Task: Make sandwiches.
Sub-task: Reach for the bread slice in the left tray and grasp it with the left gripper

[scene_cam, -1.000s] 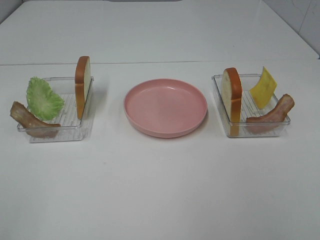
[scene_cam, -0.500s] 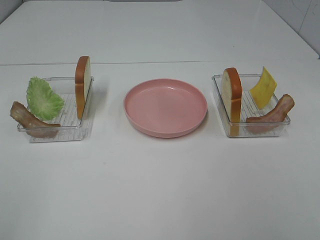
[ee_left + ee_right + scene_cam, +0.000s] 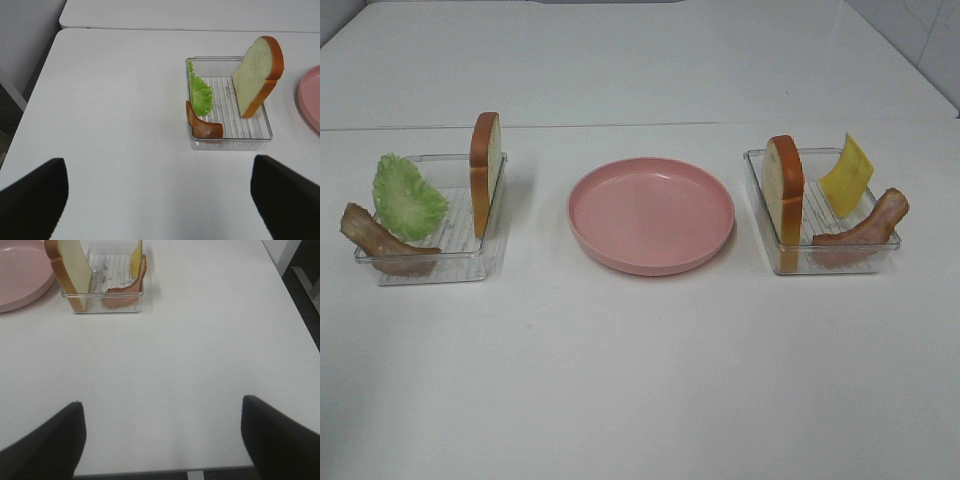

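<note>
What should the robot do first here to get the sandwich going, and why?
Probably ease the left jaws toward the bread slice standing on edge in the left clear tray. The pink plate holds nothing yet, a sandwich starts with bread, and the left jaws are open, well short of that tray.

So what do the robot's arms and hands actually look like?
Little shows. The left hand and right hand each appear only as two plain black fingers, broad with slanted tips and out of focus. No cables or markings are visible, and the arms themselves are outside every view.
</note>
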